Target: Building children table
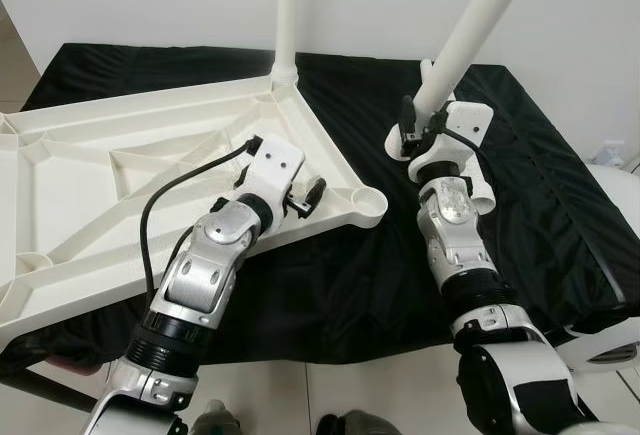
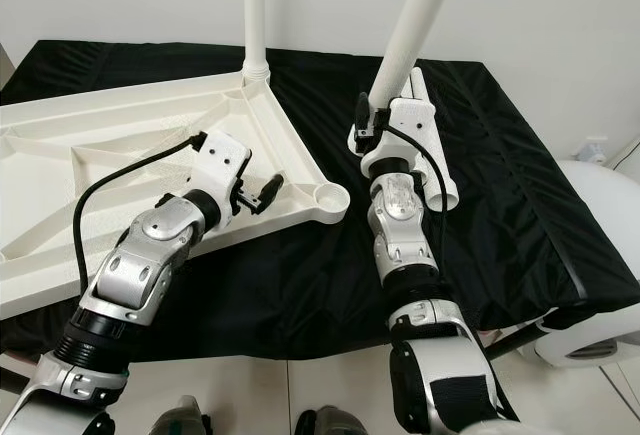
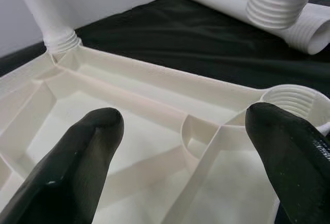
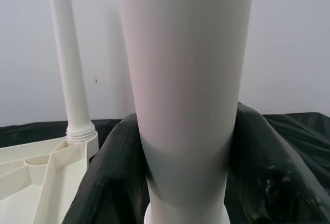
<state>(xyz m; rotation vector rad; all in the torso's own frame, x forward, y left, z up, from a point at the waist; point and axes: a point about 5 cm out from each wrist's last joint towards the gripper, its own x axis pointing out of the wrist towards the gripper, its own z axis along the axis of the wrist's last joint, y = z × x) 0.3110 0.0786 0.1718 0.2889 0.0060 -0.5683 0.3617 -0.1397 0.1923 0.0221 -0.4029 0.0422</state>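
— what do you see of the table top now?

— you have the white plastic table top (image 1: 120, 185) lying upside down on the surface with the black cloth (image 1: 350, 275). its underside faces up, with raised ribs that cross in triangles and round sockets at the corners. one white leg (image 1: 287, 15) stands upright in the far corner socket. the near corner socket (image 1: 368, 203) is open, and you can see the thread inside it in the left wrist view.

— and your two grippers?

— your left gripper (image 1: 305, 198) is over the near edge of the table top, just beside that open socket. its jaws are open, with nothing between the black fingers (image 3: 77, 167). your right gripper (image 1: 412, 127) is to the right of the table top, above the cloth. its jaws are closed on a second leg (image 1: 470, 35), which leans up and to the right. this leg is a smooth white tube, and its threaded lower end hangs near the open socket but apart from it.

— anything else on the cloth?

— two more white legs (image 3: 227, 5) lie flat beyond the right gripper, side by side.
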